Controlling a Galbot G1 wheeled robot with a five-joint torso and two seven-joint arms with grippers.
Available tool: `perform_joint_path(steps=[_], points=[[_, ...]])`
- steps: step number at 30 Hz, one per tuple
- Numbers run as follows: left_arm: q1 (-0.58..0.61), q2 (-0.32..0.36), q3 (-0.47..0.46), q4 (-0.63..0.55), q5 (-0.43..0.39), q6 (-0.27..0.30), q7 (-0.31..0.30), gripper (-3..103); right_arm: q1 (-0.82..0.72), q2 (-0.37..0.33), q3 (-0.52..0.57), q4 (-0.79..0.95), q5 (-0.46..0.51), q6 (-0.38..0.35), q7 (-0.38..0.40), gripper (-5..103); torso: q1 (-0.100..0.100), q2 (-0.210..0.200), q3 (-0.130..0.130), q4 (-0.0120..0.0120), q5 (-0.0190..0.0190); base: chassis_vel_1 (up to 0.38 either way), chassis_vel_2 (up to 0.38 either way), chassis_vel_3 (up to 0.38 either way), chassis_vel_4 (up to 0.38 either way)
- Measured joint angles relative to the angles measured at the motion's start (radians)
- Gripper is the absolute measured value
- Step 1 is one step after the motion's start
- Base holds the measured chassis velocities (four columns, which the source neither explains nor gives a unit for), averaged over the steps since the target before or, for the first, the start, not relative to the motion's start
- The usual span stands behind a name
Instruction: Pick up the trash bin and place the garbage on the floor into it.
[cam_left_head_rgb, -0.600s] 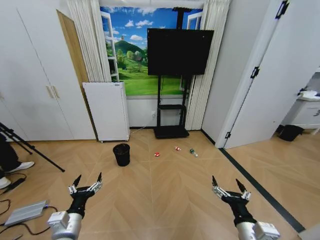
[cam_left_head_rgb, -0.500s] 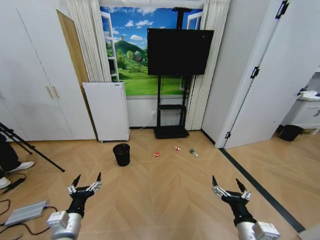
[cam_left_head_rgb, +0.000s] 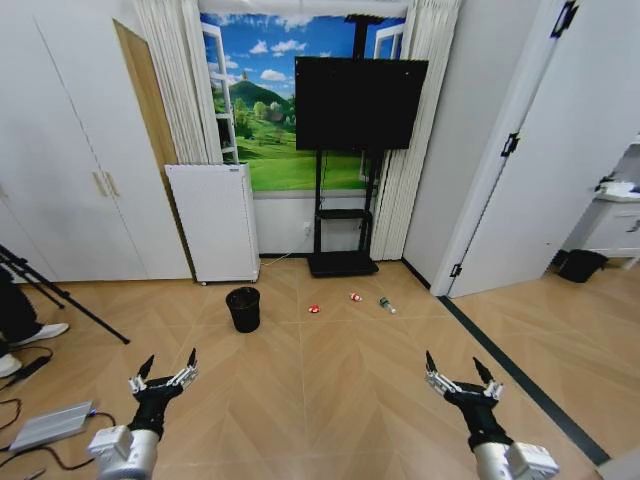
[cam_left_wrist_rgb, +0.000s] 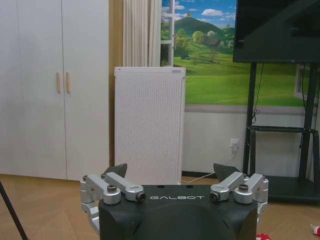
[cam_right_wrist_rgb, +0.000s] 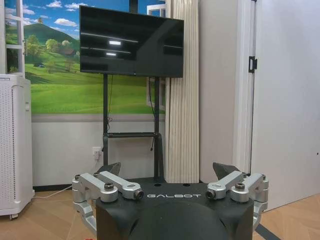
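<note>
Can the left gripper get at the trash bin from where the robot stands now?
Probably not yet. The left gripper hangs open, low and near the robot, while the trash bin stands well ahead across bare floor. Nothing blocks the path; the gap alone looks too long for the arm.

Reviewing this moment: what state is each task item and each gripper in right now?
trash bin: upright on the floor, untouched.
crumpled wrapper: on the floor, right of the bin.
tube-like piece: on the floor.
plastic bottle: lying on its side.
left gripper: open, empty, far short of the bin.
right gripper: open, empty.
</note>
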Motion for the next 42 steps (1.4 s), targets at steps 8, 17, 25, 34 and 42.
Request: perform_joint_path(steps=[8, 17, 25, 34, 42], points=[[0.039, -0.009, 0.002, -0.035, 0.004, 0.003, -0.002, 94, 0.009, 0.002, 0.011, 0.003, 0.003, -0.017, -0.032, 100, 0.0, 0.0, 0.0, 0.0, 0.0, 0.0, 0.0, 0.0, 0.0], [0.06, -0.03, 0.007, -0.054, 0.018, 0.002, -0.002, 94, 0.015, -0.008, 0.007, -0.006, 0.006, -0.019, -0.069, 100, 0.0, 0.0, 0.0, 0.0, 0.0, -0.019, 0.015, 0.017, -0.021], [0.064, -0.027, 0.001, -0.06, 0.015, 0.001, -0.002, 94, 0.015, -0.003, 0.005, -0.009, 0.006, -0.016, -0.066, 100, 0.0, 0.0, 0.0, 0.0001, 0.0002, -0.159, 0.174, 0.166, -0.168], [0.07, -0.027, 0.003, -0.064, 0.015, 0.0, -0.002, 94, 0.008, -0.003, 0.006, -0.005, 0.004, -0.011, -0.059, 100, 0.0, 0.0, 0.0, 0.0003, -0.0001, -0.26, 0.244, 0.252, -0.269], [0.078, -0.026, 0.004, -0.069, 0.014, 0.0, -0.002, 94, 0.008, -0.004, 0.002, -0.004, 0.008, -0.009, -0.053, 100, 0.0, 0.0, 0.0, 0.0, -0.0001, -0.35, 0.352, 0.347, -0.344]])
